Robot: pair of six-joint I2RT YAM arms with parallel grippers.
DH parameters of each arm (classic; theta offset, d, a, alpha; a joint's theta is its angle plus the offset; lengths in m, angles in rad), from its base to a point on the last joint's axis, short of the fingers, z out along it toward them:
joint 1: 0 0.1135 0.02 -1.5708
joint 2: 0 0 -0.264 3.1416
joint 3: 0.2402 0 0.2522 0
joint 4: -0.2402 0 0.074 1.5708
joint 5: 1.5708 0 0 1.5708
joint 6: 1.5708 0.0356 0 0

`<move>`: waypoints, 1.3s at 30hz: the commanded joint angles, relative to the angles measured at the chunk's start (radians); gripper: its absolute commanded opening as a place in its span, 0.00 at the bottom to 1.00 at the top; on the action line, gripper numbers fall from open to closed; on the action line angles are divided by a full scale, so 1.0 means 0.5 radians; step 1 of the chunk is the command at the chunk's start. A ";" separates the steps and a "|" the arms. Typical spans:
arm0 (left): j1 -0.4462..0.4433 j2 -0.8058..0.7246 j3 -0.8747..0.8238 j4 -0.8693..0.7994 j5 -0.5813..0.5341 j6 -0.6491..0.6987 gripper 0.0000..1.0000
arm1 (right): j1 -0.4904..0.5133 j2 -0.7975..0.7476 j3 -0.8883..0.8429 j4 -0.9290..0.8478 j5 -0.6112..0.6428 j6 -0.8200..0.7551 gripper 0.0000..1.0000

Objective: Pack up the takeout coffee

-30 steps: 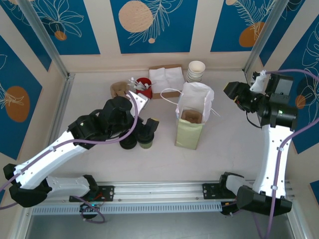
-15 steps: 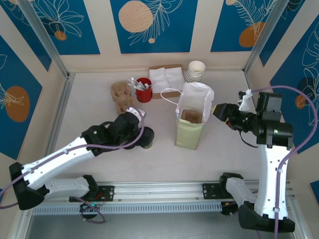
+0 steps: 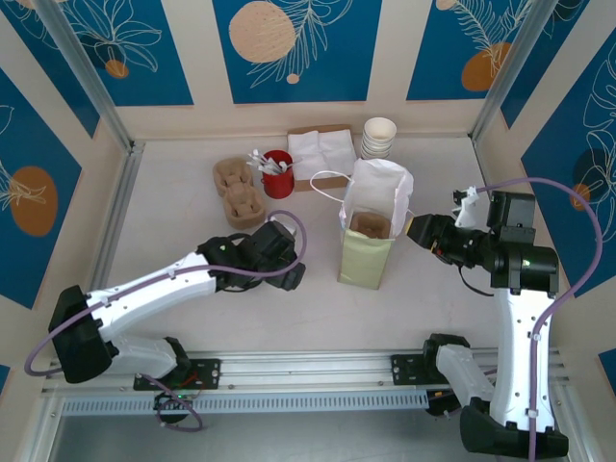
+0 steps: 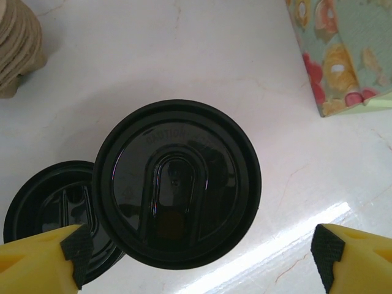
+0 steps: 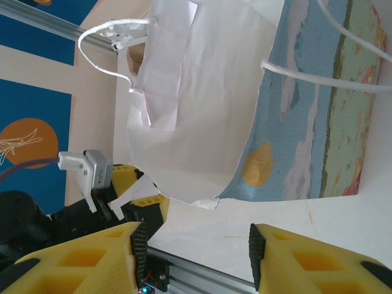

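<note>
The takeout coffee (image 4: 177,205) is standing upright on the surface (image 4: 153,55), its black lid facing the left wrist camera. A stack of black lids (image 4: 43,211) is sitting against its left side. The left hand (image 4: 201,260) is hovering released, its fingers straddling the cup without touching it. From above, that hand is covering the cup, left of the paper bag (image 3: 371,241). The right hand (image 3: 422,231) is gaping unclenched, grasping nothing, just right of the bag.
</note>
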 commanded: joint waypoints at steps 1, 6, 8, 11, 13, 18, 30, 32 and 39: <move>0.039 0.050 0.090 -0.084 -0.021 -0.053 0.91 | 0.008 -0.007 -0.018 -0.036 -0.075 -0.048 0.49; 0.070 0.109 0.122 -0.096 0.038 -0.047 0.90 | 0.009 0.005 -0.035 -0.018 -0.083 -0.052 0.49; 0.081 0.130 0.140 -0.104 0.059 -0.037 0.90 | 0.010 0.009 -0.042 -0.017 -0.085 -0.056 0.49; 0.106 0.153 0.159 -0.113 0.101 -0.029 0.90 | 0.010 0.011 -0.048 -0.017 -0.088 -0.058 0.50; 0.124 0.154 0.162 -0.103 0.121 -0.018 0.89 | 0.010 0.012 -0.051 -0.017 -0.085 -0.062 0.49; 0.153 0.194 0.181 -0.114 0.149 -0.002 0.88 | 0.009 0.011 -0.061 -0.014 -0.089 -0.071 0.50; 0.166 0.261 0.205 -0.120 0.183 0.011 0.81 | 0.008 0.020 -0.088 0.010 -0.091 -0.076 0.49; 0.169 0.278 0.216 -0.140 0.181 0.009 0.81 | 0.010 0.024 -0.088 0.013 -0.091 -0.077 0.50; 0.175 0.332 0.256 -0.182 0.215 0.009 0.81 | 0.010 0.033 -0.091 0.023 -0.097 -0.076 0.50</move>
